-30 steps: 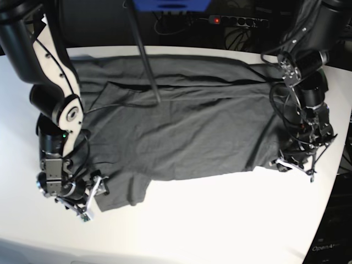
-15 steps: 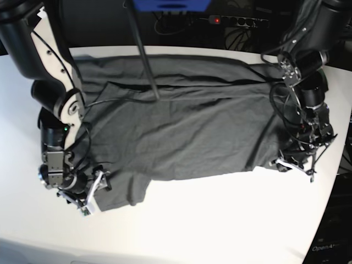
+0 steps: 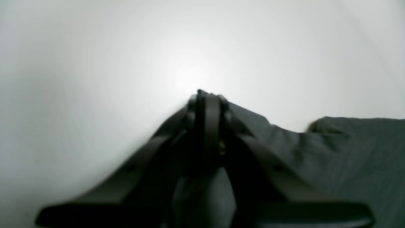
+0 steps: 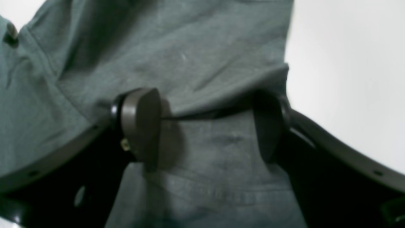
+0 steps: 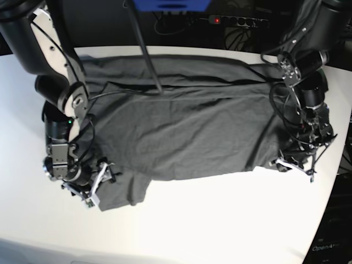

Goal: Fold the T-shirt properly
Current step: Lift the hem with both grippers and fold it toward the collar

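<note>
- Base view: the T-shirt lies spread across the table, its long axis running along the far edge, from the table's left side to its right side. Body mostly flat; one fold ridge runs along the far part.
- Right gripper sits at the shirt's near-left corner, over a flap of cloth that juts toward the near edge. Right wrist view: jaws stand wide apart, astride a hem fold, pads close to the fabric; nothing clamped yet.
- Left gripper sits at the shirt's near-right corner. Left wrist view: jaws clenched, dark cloth running right up to the tips; looks like a pinch on the shirt's edge, though the tips are blurred.
- Judgement: both corners of the near hem are covered, one arm each; the right still has to close.
- Open room: broad bare table between the near hem and the near edge; far edge crowded by a dark pole standing over the shirt.
</note>
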Robot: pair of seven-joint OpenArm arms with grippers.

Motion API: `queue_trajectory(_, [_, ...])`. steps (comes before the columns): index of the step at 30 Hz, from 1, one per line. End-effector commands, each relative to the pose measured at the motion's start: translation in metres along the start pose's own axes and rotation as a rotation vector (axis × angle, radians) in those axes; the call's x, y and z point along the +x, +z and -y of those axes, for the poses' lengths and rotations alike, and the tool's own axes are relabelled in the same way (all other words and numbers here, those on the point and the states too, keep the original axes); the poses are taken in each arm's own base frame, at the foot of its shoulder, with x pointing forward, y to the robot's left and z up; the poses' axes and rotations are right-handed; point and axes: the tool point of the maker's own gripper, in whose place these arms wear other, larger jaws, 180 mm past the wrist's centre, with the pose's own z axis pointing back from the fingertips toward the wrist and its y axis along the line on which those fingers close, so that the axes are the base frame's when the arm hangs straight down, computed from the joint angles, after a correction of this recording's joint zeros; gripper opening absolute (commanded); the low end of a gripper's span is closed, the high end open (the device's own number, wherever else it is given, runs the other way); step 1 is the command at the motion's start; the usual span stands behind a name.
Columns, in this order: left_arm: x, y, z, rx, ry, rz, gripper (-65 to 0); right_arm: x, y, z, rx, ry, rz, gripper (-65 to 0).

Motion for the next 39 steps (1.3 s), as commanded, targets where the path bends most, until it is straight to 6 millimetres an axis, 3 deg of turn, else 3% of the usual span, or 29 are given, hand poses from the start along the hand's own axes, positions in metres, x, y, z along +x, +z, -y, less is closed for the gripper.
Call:
queue_trajectory(1, [-0.049,0.000,-0.003,0.033,-0.043,-0.203,-62.6,0.028,0.003,0.009,-0.016,0.012,0.061,-21.2])
queue_trajectory(4, [-0.049,0.000,-0.003,0.033,-0.043,-0.203,-62.6,0.029,0.003,0.008,-0.015,0.013,0.061,-25.7])
queue_trajectory(11, [-0.050,0.000,-0.003,0.033,-0.043,-0.205,-62.6,0.029,0.003,0.008,-0.015,0.013,0.061,-53.5])
queue_trajectory(15, [-0.050,0.000,-0.003,0.033,-0.043,-0.205,-62.6,0.028,0.003,0.009,-0.017,0.015,0.059,-63.0])
queue_trajectory(27, [-0.051,0.000,-0.003,0.033,-0.042,-0.206,-62.6,0.024,0.010,0.024,-0.046,0.021,0.047,-64.1])
queue_trajectory(30, [-0.048,0.001,-0.002,0.023,-0.052,-0.198,-62.6,0.014,0.009,0.022,-0.042,0.019,0.032,-64.1])
queue_trajectory(32, [-0.041,0.002,0.009,-0.032,-0.093,-0.178,-62.6,0.009,0.014,0.027,-0.069,0.029,0.033,-64.1])
queue_trajectory(34, [-0.047,0.003,0.021,-0.073,-0.119,-0.179,-62.6,0.000,0.023,0.035,-0.118,0.050,0.036,-64.1])
queue_trajectory(39, [-0.043,0.006,0.031,-0.086,-0.147,-0.146,-62.6,-0.001,0.037,0.030,-0.188,0.107,0.069,-64.1])
